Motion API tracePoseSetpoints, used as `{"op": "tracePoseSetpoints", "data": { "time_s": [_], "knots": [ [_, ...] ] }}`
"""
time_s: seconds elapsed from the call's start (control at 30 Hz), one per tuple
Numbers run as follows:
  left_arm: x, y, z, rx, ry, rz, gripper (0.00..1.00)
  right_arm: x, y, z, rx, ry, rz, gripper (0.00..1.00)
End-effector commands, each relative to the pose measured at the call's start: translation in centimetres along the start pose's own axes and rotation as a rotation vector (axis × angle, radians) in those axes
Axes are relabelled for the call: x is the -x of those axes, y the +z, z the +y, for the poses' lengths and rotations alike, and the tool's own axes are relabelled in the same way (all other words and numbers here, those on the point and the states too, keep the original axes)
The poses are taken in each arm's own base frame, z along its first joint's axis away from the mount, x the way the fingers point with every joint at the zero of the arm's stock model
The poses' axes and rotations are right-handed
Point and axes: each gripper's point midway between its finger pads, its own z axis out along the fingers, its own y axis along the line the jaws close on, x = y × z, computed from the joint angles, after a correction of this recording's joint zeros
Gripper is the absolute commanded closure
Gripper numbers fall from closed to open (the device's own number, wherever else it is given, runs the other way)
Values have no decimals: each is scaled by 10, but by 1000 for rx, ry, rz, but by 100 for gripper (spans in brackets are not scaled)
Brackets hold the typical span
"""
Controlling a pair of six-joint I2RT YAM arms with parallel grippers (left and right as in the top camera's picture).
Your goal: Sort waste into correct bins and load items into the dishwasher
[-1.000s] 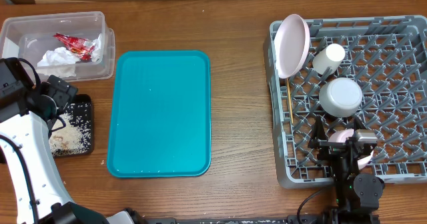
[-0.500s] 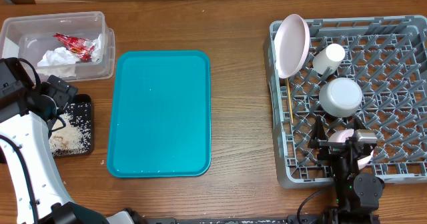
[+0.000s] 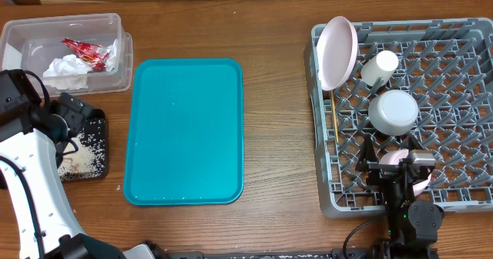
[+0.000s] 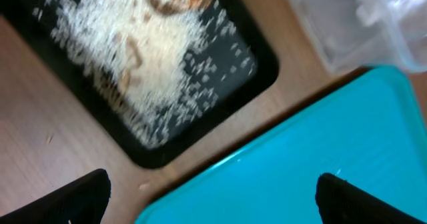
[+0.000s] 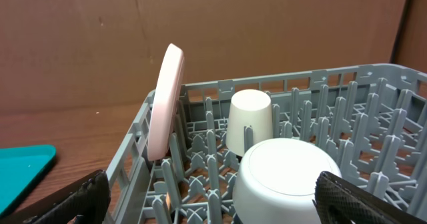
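The clear tub (image 3: 31, 39) at the back left holds the white napkin (image 3: 65, 72) and the red wrapper (image 3: 86, 52). The black tray (image 3: 98, 120) holds rice scraps (image 3: 86, 157), which also show in the left wrist view (image 4: 140, 64). My left gripper (image 3: 75, 126) is open and empty above the black tray's right edge (image 4: 213, 207). The grey dish rack (image 3: 447, 35) holds the pink plate (image 3: 337, 52) on edge, the white cup (image 3: 379, 68), the upturned bowl (image 3: 393, 112), the chopstick (image 3: 334, 124) and the pink saucer (image 3: 391, 159). My right gripper (image 3: 400, 176) is open and empty over the rack's front (image 5: 213, 207).
The teal serving tray (image 3: 185, 128) lies between the black tray and the rack; its corner shows in the left wrist view (image 4: 313, 151). In the right wrist view the plate (image 5: 167, 104), cup (image 5: 248, 121) and bowl (image 5: 287, 181) stand just ahead of the fingers.
My left gripper has shifted slightly toward the front over the black tray. The right arm and the dishes have not moved.
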Motion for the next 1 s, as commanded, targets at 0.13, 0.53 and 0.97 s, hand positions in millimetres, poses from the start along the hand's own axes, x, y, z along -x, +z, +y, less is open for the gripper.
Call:
{"op": "tracePoseSetpoints", "data": {
  "time_s": [0.13,0.53,0.97],
  "knots": [
    [-38,-14,2,-23,137,50,0,-1,0,-2,-11,-4,-9,0],
    [-138,-29,-84,-677,680,-260,0,-1,0,-2,-11,-4,-9,0],
    [-175,-19,-61,-810,741,-456,0,-1,0,-2,-11,-3,-9,0]
  ]
}}
